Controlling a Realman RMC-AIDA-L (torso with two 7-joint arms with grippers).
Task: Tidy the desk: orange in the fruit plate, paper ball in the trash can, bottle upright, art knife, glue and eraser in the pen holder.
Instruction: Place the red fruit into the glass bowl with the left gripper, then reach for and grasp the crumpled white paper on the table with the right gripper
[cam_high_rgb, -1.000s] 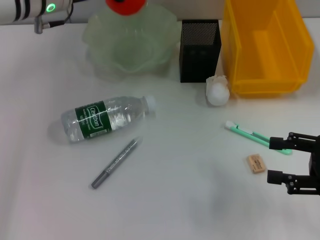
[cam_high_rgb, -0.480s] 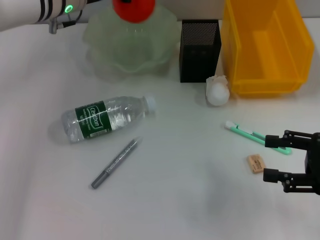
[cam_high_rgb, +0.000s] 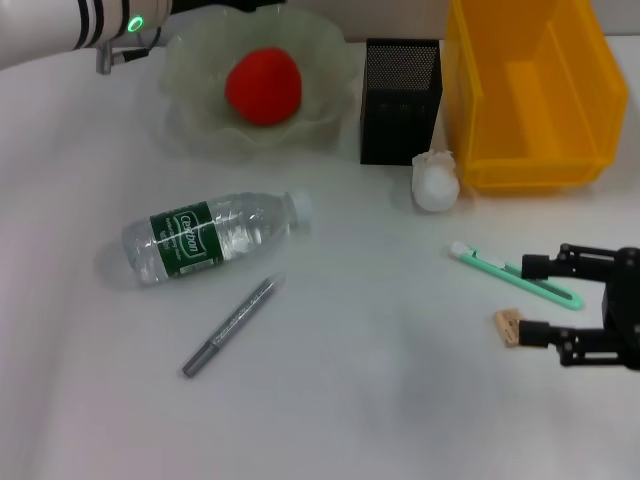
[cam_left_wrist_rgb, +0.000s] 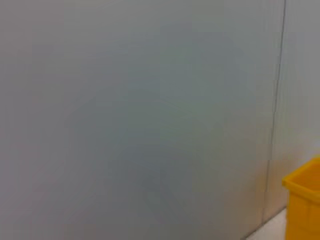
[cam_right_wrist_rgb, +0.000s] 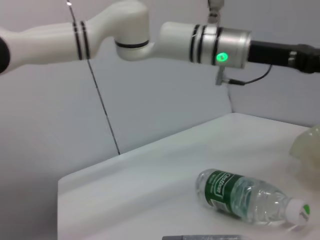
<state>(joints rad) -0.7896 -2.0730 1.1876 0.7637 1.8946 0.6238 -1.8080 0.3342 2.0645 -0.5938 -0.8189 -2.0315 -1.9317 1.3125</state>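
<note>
The orange (cam_high_rgb: 263, 85) lies in the pale green fruit plate (cam_high_rgb: 330, 55) at the back. On its side left of centre lies the bottle (cam_high_rgb: 210, 235), which also shows in the right wrist view (cam_right_wrist_rgb: 245, 196). A grey glue pen (cam_high_rgb: 230, 325) lies in front of it. The white paper ball (cam_high_rgb: 436, 183) rests between the black pen holder (cam_high_rgb: 400, 100) and the yellow trash can (cam_high_rgb: 530, 90). My right gripper (cam_high_rgb: 524, 300) is open at the right edge, its fingers well above the green art knife (cam_high_rgb: 490, 265) and the tan eraser (cam_high_rgb: 506, 326). The left arm (cam_high_rgb: 90, 25) shows, at the back left.
The pen holder and the trash can stand side by side along the back edge. The left arm (cam_right_wrist_rgb: 200, 40) reaches across above the table's far side. The left wrist view shows a grey wall and a corner of the trash can (cam_left_wrist_rgb: 305, 200).
The orange has dropped from above the fruit plate into it. My right gripper has slid left, and its lower finger is now above the eraser.
</note>
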